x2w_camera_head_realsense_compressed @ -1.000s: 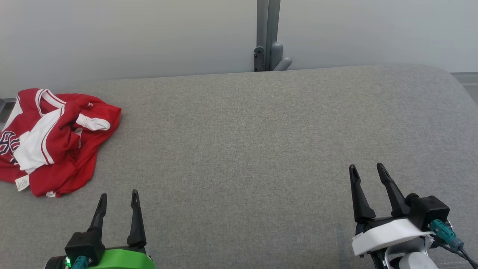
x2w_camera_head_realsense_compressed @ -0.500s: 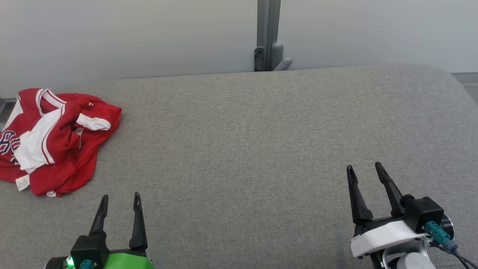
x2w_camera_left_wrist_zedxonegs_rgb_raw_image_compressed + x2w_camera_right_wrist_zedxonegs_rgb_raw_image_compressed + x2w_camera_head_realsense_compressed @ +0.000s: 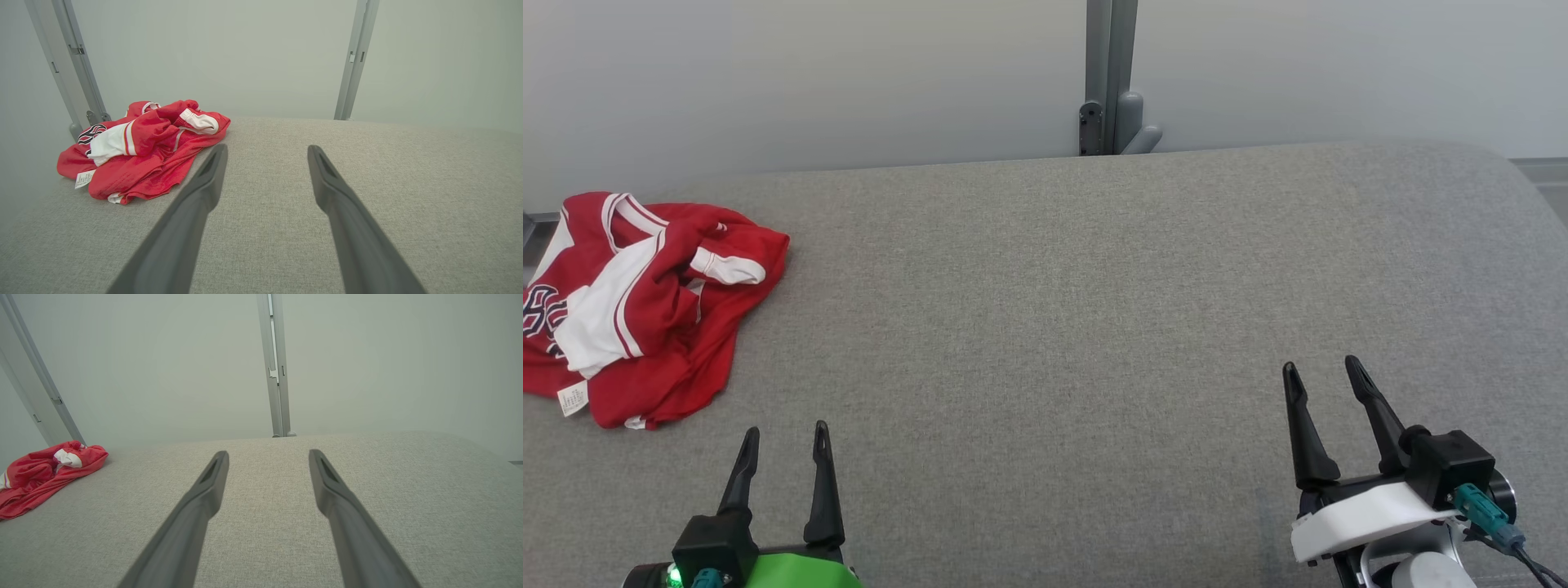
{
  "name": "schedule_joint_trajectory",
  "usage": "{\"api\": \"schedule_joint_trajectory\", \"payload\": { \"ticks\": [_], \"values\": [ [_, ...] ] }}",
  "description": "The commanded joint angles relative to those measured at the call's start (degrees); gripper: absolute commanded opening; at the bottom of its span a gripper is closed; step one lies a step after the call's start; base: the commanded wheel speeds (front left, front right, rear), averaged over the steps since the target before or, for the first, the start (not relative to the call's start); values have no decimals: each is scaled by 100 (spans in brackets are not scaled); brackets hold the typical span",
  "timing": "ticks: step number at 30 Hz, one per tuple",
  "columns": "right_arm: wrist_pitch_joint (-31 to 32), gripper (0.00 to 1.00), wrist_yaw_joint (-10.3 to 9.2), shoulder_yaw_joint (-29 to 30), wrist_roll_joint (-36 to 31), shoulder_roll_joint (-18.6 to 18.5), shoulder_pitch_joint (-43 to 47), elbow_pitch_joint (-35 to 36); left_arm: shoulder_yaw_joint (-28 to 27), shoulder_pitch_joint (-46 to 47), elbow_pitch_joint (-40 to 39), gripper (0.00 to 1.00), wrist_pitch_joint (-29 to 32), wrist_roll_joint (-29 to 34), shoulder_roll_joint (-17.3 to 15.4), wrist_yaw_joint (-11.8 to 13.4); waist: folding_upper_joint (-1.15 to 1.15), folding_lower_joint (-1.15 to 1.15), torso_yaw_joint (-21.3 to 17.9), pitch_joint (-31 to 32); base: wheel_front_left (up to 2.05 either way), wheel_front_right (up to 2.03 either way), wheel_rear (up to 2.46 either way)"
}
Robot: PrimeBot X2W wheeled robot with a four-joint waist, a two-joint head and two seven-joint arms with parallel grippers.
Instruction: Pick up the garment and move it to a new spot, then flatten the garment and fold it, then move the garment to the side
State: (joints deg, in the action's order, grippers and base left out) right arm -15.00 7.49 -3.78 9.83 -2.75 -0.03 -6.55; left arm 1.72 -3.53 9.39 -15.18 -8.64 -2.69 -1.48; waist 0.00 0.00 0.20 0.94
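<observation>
In the head view, you've nothing done yet: the garment (image 3: 645, 306) lies crumpled on the desk (image 3: 1054, 327), far left of the post (image 3: 1109, 77) and nearer you. All steps remain. The left gripper (image 3: 786, 430) and right gripper (image 3: 1321, 364) hover with fingers spread wide and empty.

In the left wrist view, the heap shows no clear long axis, with its collar toward the wall and its label nearest you.

In the right wrist view, it sits well left of the post.

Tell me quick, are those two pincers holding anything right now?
Left pincer: open, holding nothing.
Right pincer: open, holding nothing.
</observation>
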Motion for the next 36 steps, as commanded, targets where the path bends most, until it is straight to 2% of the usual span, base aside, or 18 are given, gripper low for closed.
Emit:
{"api": "schedule_joint_trajectory", "payload": {
  "ticks": [1, 25, 31, 36],
  "values": [
    [-23, 100, 0, 6, 7, -24, 6, -17, -5, -7, -3, 100, -2, -50, -36, -1, 0, 0, 0, 1, 0, 0, 0],
    [-23, 100, 0, 40, 7, -25, 27, 6, 31, 30, 18, 100, -2, 11, -35, 2, 0, 0, 74, -1, 0, 0, 0],
    [-19, 100, 0, 53, -14, -21, 81, 52, 20, 96, 46, 100, -2, 40, -36, 3, 0, 0, 434, -18, 0, 0, 0],
    [-19, 100, 0, 64, 24, -20, 101, 76, 33, 93, 36, 100, -1, 70, -36, 8, 0, 0, 1011, -21, 0, 0, 0]
  ]
}}
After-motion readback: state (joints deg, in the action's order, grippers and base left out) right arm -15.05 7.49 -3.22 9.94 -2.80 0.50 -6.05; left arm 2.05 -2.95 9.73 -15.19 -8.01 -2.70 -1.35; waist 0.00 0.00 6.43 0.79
